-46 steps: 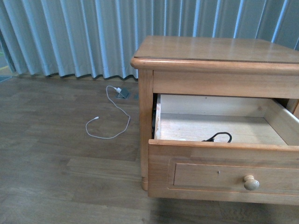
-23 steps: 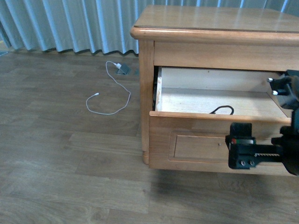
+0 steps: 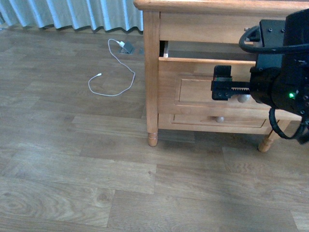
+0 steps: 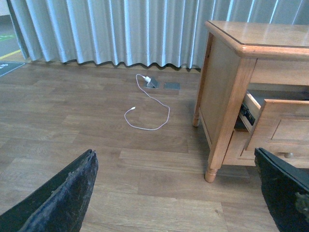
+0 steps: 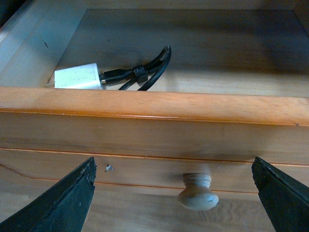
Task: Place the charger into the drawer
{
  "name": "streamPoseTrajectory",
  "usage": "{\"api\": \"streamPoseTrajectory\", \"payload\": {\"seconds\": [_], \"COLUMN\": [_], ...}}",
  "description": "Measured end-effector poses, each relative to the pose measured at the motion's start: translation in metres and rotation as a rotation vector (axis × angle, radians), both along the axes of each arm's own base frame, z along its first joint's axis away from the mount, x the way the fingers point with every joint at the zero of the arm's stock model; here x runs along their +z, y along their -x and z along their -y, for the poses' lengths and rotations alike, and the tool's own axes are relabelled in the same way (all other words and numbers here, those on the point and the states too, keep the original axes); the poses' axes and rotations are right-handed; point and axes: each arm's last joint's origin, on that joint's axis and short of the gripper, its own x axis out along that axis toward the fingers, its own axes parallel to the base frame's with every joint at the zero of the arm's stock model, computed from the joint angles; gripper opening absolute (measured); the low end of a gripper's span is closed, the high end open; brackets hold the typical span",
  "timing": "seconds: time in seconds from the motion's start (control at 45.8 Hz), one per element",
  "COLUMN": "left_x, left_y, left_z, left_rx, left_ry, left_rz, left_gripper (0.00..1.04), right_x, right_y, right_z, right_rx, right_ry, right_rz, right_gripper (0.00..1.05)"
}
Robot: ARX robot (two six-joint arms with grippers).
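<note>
The charger (image 5: 78, 77), a small white plug block with a looped black cable (image 5: 142, 72), lies inside the open upper drawer (image 5: 154, 130), close behind its front panel. My right gripper (image 5: 176, 210) is open and empty, right in front of the drawer front, with the round wooden knob (image 5: 198, 192) between its fingers and untouched. In the front view my right arm (image 3: 285, 72) covers part of the drawer front (image 3: 193, 89); the charger is hidden there. My left gripper (image 4: 174, 203) is open and empty above the floor, left of the nightstand (image 4: 227, 72).
A thin white cable (image 3: 113, 72) lies looped on the wood floor left of the nightstand, running to a floor socket (image 3: 127, 47) by the curtain. The lower, shallower drawer (image 3: 219, 119) is shut. The nightstand leg (image 3: 152, 135) stands on the floor.
The front view has dropped lower and shows more floor. My right arm came into view and now sits in front of the upper drawer front. Only a narrow strip of the drawer's inside still shows in that view.
</note>
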Motion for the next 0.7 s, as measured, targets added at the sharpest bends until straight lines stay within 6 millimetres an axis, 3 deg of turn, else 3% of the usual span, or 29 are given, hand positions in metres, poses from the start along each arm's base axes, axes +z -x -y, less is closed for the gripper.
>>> {"api": "streamPoseTrajectory", "payload": {"seconds": [0.371,0.698], "left_x": [0.0,0.0], "left_y": [0.0,0.0], "left_z": [0.0,0.0], "left_rx": [0.0,0.0], "left_ry": [0.0,0.0], "left_rz": [0.0,0.001], "left_gripper": [0.99,0.99], "right_x": [-0.013,-0.021], "right_y": [-0.066,-0.091], "right_z": [-0.011,-0.021], "right_rx": [-0.078,-0.107], "right_ry": [0.05,0.069], "right_rz": [0.126,0.17], "right_gripper": [0.96,0.96]}}
